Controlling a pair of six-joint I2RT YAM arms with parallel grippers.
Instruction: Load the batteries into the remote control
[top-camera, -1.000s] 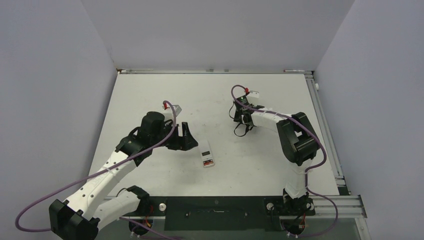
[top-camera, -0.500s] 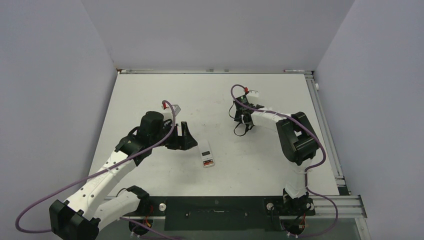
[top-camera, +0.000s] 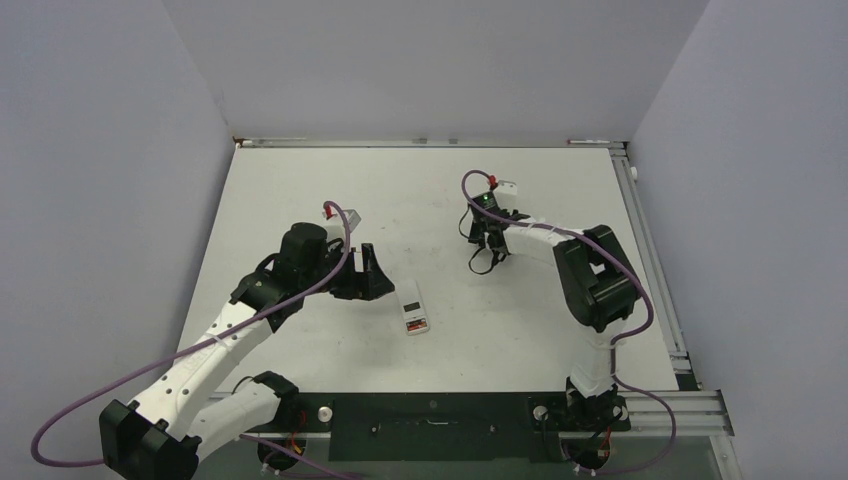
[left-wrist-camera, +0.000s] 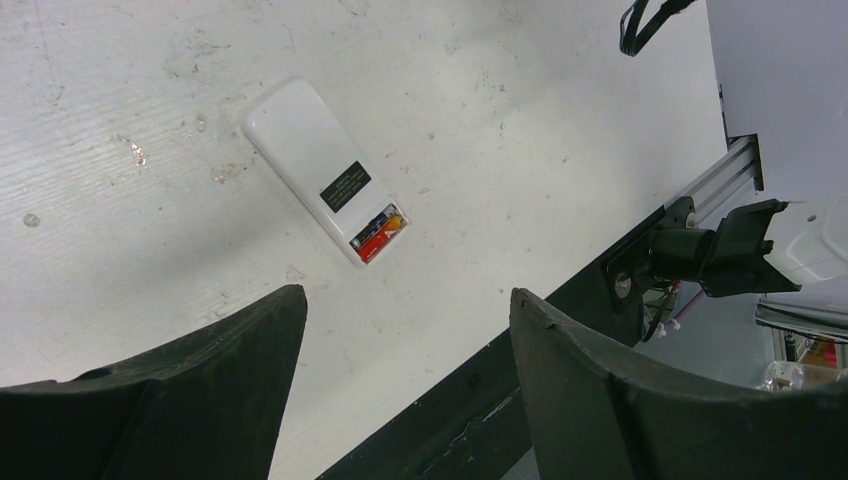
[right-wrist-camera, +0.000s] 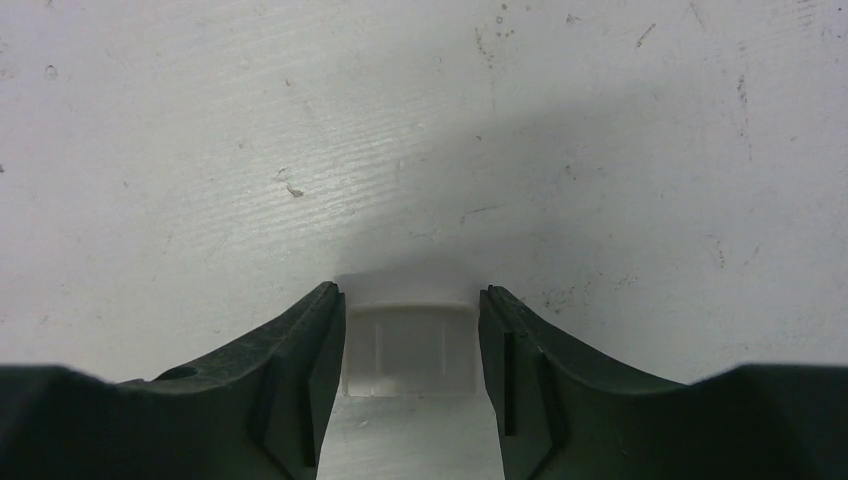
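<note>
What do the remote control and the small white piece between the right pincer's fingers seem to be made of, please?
The remote control looks like smooth, semi-gloss white plastic: even sheen, rounded corners. The small white piece seems thin, slightly translucent plastic, with moulded ridges; blur leaves that open.

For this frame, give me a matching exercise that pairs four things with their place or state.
1 remote control
2 left gripper
3 right gripper
4 batteries

A closed on a small white piece
B inside the remote control, showing red
C lying back up on the table
D open and empty

Pairs: 1-C, 2-D, 3-A, 4-B
</note>
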